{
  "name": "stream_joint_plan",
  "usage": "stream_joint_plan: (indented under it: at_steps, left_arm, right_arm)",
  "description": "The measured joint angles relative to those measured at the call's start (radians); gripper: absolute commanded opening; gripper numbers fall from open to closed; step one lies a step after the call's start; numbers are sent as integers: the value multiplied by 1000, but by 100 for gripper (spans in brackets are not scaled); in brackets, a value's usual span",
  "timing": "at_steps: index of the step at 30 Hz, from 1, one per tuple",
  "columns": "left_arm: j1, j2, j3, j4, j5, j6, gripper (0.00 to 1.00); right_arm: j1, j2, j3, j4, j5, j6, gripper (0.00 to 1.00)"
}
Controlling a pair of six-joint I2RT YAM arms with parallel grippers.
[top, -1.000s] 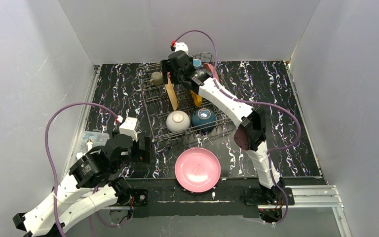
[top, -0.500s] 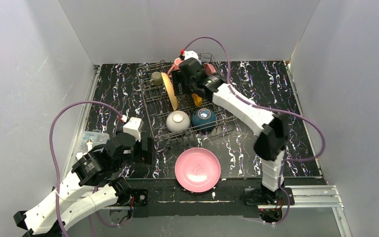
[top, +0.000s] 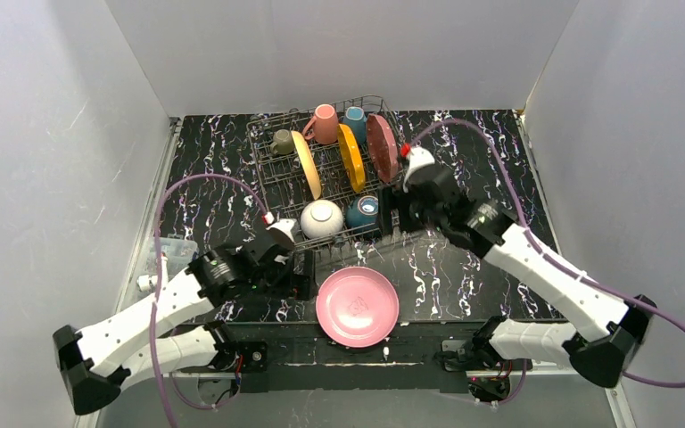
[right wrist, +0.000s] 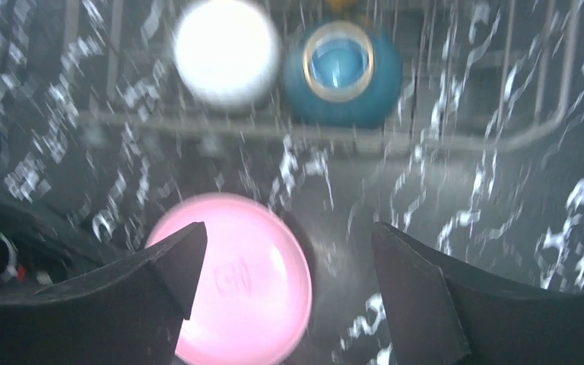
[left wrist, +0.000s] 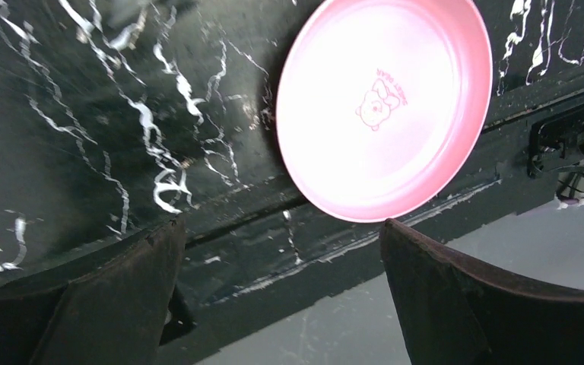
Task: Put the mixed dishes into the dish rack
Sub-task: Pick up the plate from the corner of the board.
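Observation:
A pink plate lies flat on the table at the near edge, in front of the dish rack. In the rack stand a tan plate, an orange plate and a dark-red plate, with pink, teal and olive mugs behind them. A white bowl and a dark-blue bowl sit at its front. My left gripper is open just left of the pink plate. My right gripper hangs open by the rack's front right corner, above the pink plate.
A small clear plastic box sits at the table's left edge. White walls close in the left, back and right sides. A metal rail runs along the near edge by the arm bases.
My right arm has drawn back from the rear of the rack to its front right corner, leaving the plates standing. My left arm has swung right, up to the pink plate.

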Motion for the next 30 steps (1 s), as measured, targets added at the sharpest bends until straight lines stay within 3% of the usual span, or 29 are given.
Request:
stream_joint_plan:
  at_steps: [6, 11, 22, 28, 29, 30]
  left_arm:
    - [-121, 164, -10, 47, -3, -173, 97]
    - [-210, 261, -72, 102, -16, -317, 93]
    - [-218, 296, -301, 367, -30, -489, 66]
    - [-224, 318, -343, 476, -8, -521, 34]
    - [-225, 321, -359, 511, 2, -526, 12]
    - [-225, 322, -361, 523, 5, -528, 4]
  right_arm:
    - [0, -169, -316, -64, -88, 48, 84]
    - [0, -265, -465, -66, -145, 92, 82]
    - [0, -293, -684, 85, -265, 225, 71]
    - [0, -283, -749, 201, -317, 296, 68]
    - [0, -278, -763, 219, -325, 308, 66]
    - [0, -260, -810, 257, -347, 341, 66]
